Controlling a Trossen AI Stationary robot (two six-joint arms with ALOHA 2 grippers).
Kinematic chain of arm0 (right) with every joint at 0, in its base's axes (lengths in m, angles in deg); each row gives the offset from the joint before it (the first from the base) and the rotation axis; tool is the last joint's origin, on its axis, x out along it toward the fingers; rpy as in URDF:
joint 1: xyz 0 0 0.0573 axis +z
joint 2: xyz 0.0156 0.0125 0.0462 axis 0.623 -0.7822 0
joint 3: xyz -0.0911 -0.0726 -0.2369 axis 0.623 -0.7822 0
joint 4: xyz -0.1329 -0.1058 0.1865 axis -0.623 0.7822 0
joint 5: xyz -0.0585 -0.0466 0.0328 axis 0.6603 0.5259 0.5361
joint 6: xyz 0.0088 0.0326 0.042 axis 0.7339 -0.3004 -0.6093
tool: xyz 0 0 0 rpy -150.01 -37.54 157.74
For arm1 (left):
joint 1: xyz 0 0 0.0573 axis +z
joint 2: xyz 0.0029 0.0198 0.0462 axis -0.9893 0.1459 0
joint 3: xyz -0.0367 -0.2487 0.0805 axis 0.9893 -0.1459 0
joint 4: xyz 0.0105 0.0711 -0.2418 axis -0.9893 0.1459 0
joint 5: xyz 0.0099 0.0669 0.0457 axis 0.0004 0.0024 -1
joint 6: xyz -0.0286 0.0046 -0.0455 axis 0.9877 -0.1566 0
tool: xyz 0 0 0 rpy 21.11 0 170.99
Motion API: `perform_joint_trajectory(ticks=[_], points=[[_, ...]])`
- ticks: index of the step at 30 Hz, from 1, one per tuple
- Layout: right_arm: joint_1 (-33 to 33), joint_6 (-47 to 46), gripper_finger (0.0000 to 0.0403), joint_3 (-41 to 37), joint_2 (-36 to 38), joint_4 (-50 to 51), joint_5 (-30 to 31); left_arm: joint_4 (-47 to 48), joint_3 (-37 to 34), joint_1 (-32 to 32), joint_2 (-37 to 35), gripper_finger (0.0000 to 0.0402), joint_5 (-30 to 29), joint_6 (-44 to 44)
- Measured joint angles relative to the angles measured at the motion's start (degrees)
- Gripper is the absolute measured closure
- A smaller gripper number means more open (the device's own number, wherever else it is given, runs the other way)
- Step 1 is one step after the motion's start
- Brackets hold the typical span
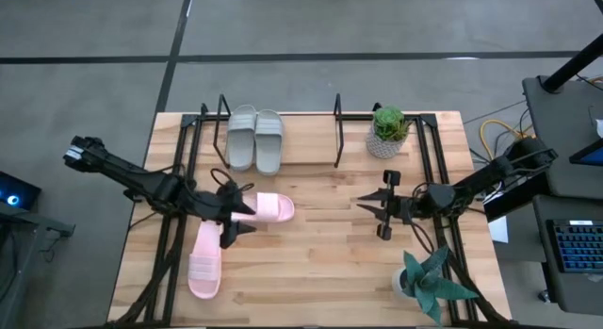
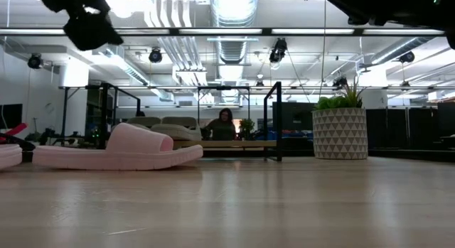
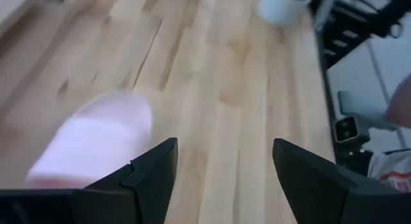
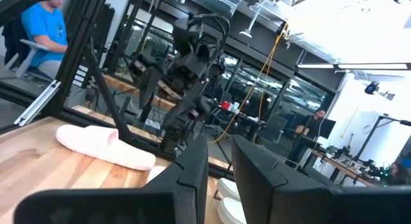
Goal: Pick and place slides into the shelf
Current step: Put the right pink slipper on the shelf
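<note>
My left gripper hovers with its fingers partly open and empty, just over the near edge of a pale pink slide lying mid-table. A second pink slide lies closer to the table's front edge. Two grey slides sit side by side in the black wire shelf at the back. My right gripper waits well apart, its fingers nearly together and holding nothing.

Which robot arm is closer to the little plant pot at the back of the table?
The right. The right gripper hangs just in front of the plant pot. The left gripper is far across the table, over a pink sandal.
</note>
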Motion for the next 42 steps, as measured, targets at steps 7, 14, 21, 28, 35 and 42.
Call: perform_joint_trajectory(ticks=[7,14,21,28,35,42], points=[[0.00,0.85,0.0342,0.03,0.00,0.00,0.00,3.28,-1.33,0.02,0.39,0.0162,-9.37,18.18],[0.00,0.83,0.0343,0.03,0.00,0.00,-0.02,3.34,-3.35,0.04,3.70,0.0162,-14.11,26.02],[0.00,0.90,0.0344,0.01,0.00,0.00,-0.01,3.22,-4.28,0.07,9.64,0.0162,-13.96,27.28],[0.00,1.04,0.0346,-0.02,0.00,0.00,-0.02,3.17,-5.30,0.13,14.99,0.0162,-14.64,31.68],[0.00,1.17,0.0346,-0.04,0.00,0.00,-0.02,1.10,-5.81,0.25,18.53,0.0162,-16.89,33.73],[0.00,1.29,0.0346,-0.04,0.00,0.00,-0.02,-2.81,-6.14,0.50,20.83,0.0162,-16.50,32.81]])
